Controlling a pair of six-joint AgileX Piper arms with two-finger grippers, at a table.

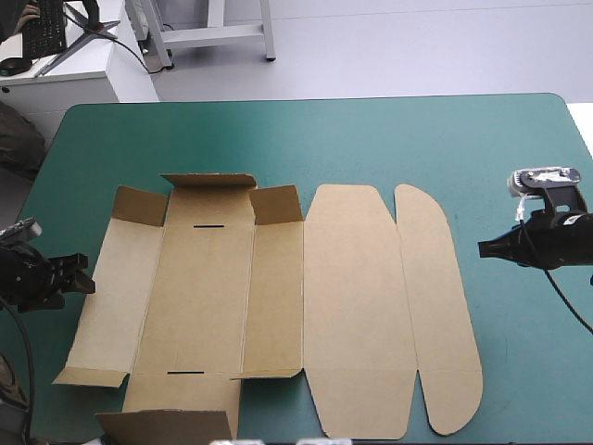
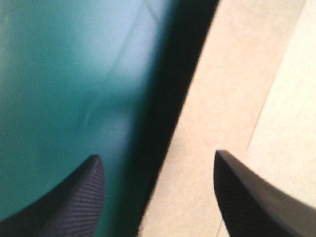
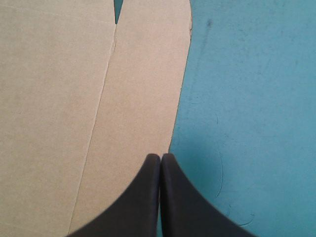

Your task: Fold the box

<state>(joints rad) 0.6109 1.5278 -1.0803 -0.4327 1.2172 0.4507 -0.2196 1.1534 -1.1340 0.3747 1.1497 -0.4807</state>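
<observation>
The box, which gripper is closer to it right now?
Left. The left gripper, open, straddles the box's left edge; the right gripper, shut, points at its rounded flap across teal-green cover.

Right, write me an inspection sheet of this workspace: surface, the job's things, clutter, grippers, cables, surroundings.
Surface: table with a teal-green cover, bare around the board.
Job's things: box, a cut brown sheet lying mostly flat; the small flaps at its left part stand partly raised, and the two rounded panels on the right lie flat.
Clutter: nothing seen.
Grippers: left gripper open, at the box's left edge with the board's edge between its fingers; right gripper shut, pointing at the rounded right flap's edge; contact cannot be told.
Cables: a black one at each gripper.
Surroundings: white desk with a keyboard and a person's hand, white metal stand, grey floor.
</observation>
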